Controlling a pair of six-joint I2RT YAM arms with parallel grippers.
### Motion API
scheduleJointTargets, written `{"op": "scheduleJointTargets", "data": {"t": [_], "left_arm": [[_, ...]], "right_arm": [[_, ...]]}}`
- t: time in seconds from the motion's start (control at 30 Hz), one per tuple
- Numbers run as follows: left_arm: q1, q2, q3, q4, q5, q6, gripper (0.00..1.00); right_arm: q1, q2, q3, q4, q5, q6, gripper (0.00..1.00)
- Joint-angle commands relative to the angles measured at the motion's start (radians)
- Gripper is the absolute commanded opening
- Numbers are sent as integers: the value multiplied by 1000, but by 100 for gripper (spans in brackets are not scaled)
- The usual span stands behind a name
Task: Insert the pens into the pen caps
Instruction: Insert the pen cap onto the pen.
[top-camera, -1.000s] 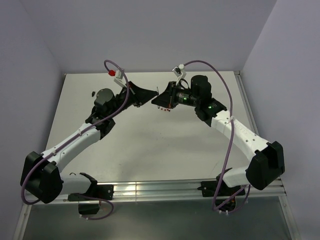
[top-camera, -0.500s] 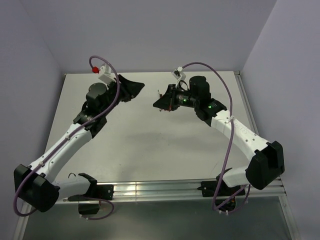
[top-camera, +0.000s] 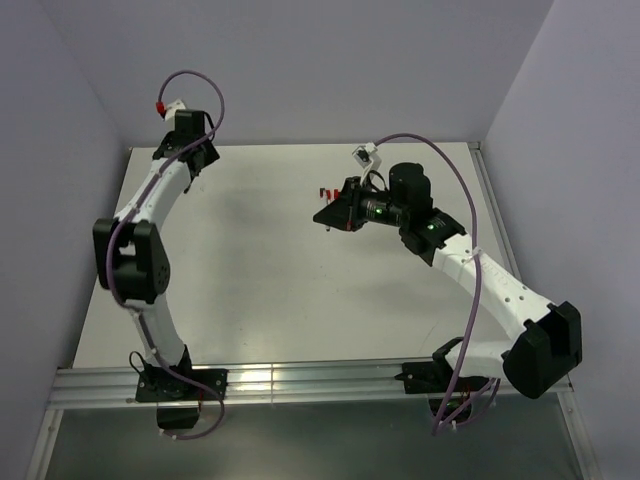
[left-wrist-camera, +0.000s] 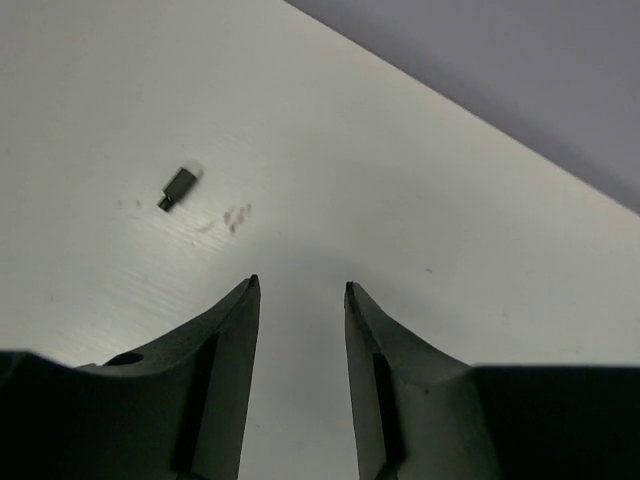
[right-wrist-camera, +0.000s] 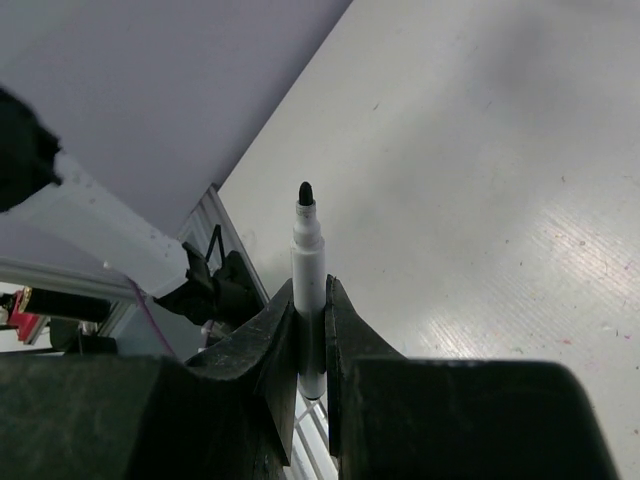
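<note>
One pen (right-wrist-camera: 307, 250) sits in your right gripper (right-wrist-camera: 310, 292). The jaws are clamped on its white barrel, and its bare black tip sticks out past the fingertips, uncapped. In the top view that gripper hangs over the far middle of the table (top-camera: 260, 290), pointing left.

Your left gripper (left-wrist-camera: 300, 290) is up at the far left corner, well apart from the right one. Its fingers stand apart with only tabletop showing between them.

One black cap (left-wrist-camera: 180, 187) lies on its side on the table ahead of the left gripper, toward the left of the wrist view and not touching either finger. Some faint dark marks (left-wrist-camera: 235, 215) sit on the surface just beside it. You cannot make out this cap in the top view.
</note>
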Motion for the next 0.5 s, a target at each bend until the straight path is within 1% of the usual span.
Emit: {"op": "scheduleJointTargets", "data": {"t": [0.0,0.03,0.07,0.17,0.3,0.4,0.47], "left_arm": [[95,142,197,-144,62,216,44],[111,204,258,-159,105,242,45],[124,234,292,-178,122,280,48],[167,326,384,-234,156,355,51],[209,383,417,-222,200,376,52],[247,431,435,-216,274,368,50],[267,443,425,-190,329,366,51]], "right_arm": [[-7,-51,-24,27,6,-22,0],[-7,-56,-25,31,6,-22,0],[-7,-55,-28,33,6,-22,0],[-7,-56,-33,39,1,-19,0],[-6,-53,-34,42,1,-17,0],[-7,-45,-39,45,-2,-19,0],[-7,-42,-38,50,1,-20,0]]}}
